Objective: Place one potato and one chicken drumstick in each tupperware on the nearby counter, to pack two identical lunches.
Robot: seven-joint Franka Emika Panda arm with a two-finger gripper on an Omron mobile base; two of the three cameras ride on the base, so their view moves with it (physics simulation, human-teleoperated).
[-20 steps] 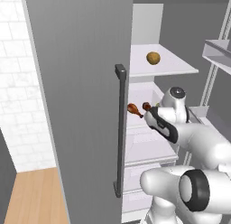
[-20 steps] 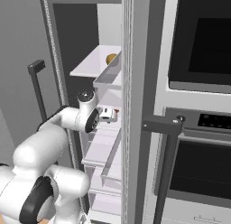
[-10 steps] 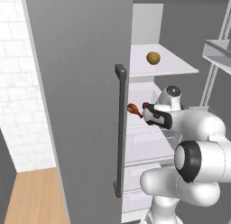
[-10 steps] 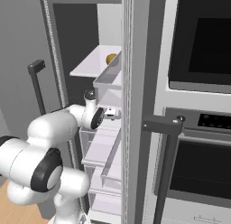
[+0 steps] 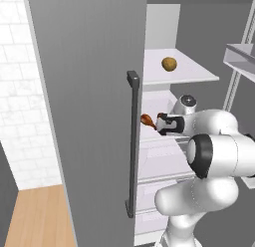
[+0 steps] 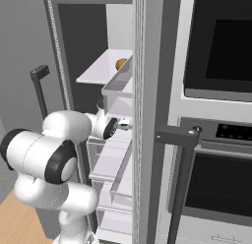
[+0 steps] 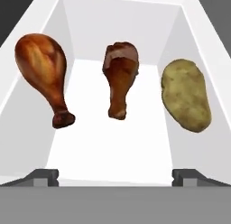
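Gripper (image 7: 115,175) open before drumsticks (image 7: 43,72); potato (image 7: 187,94) beside.

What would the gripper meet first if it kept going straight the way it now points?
Probably the middle drumstick: it lies in line with the open gripper, between the other drumstick and the potato. Depth is hard to judge.

The arm (image 5: 209,141) is glossy white, built of rounded bulging segments with dark grey-black rings at the joints. Its wrist, beside the fridge shelf (image 5: 174,71), ends in a black-and-white block with a round grey cap.
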